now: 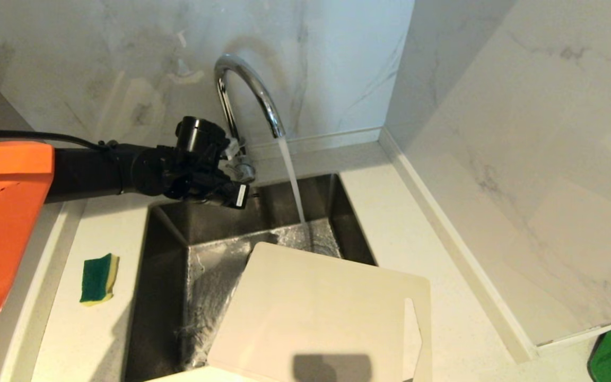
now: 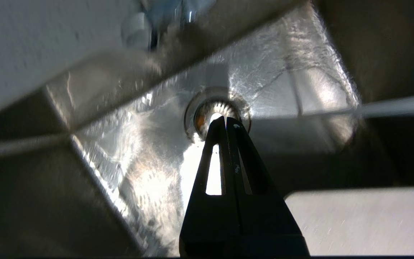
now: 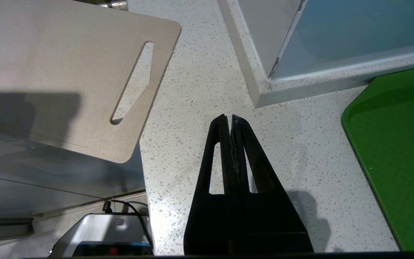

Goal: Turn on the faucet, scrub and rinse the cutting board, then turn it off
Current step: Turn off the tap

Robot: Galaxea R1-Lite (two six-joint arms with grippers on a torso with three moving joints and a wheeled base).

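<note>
two marble walls, speckled white counter

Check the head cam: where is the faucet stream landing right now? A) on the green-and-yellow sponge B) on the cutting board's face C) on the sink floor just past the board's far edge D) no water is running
C: water runs from the faucet spout and hits the bare sink floor just beyond the far edge of the cutting board, while the sponge sits dry-side on the counter left of the sink.
</note>
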